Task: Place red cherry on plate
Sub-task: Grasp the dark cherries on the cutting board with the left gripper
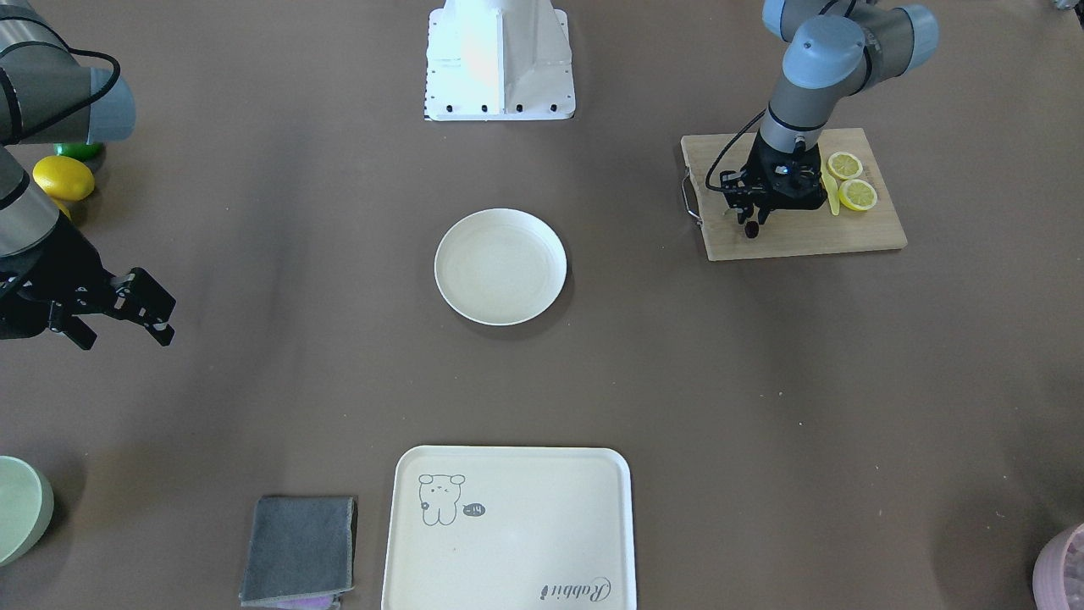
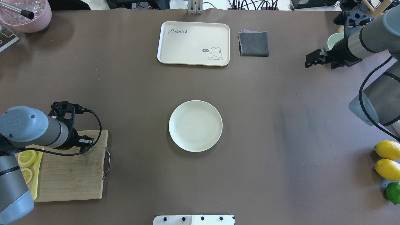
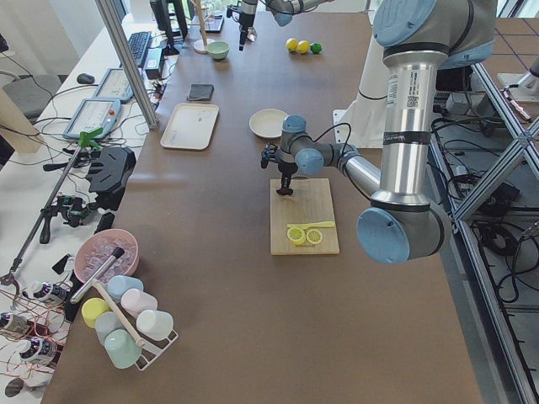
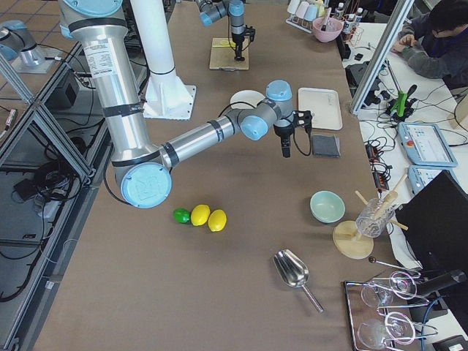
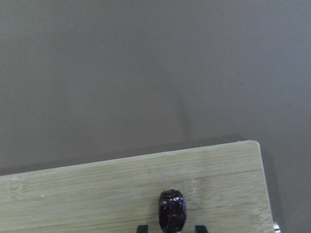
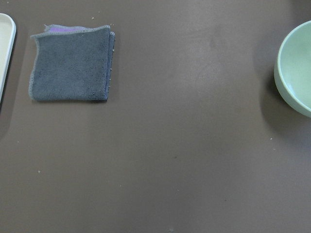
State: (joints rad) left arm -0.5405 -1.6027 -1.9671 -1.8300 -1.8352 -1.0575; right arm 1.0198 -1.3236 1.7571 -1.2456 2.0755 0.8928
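The red cherry (image 5: pixel 172 211) is a small, almost black fruit on the wooden cutting board (image 5: pixel 97 194) near its corner. My left gripper (image 1: pixel 749 219) points down at it. Its two fingertips (image 5: pixel 142 227) stand narrowly on either side of the fruit and are not yet shut on it. The dark cherry (image 1: pixel 751 229) lies just under those fingers in the front view. The round cream plate (image 1: pixel 500 267) lies bare in the table's middle, well away from the board, and it appears as plate (image 2: pixel 195 126) from overhead. My right gripper (image 1: pixel 127 332) hovers open and holds nothing, far off over bare table.
Two lemon slices (image 1: pixel 851 180) lie on the cutting board (image 1: pixel 847 233) behind my left gripper. A cream tray (image 1: pixel 508 529), a grey folded cloth (image 1: pixel 301 551) and a pale green bowl (image 1: pixel 17 508) sit at the far edge. Whole lemons (image 2: pixel 387 159) and a lime (image 2: pixel 393 192) lie under my right arm.
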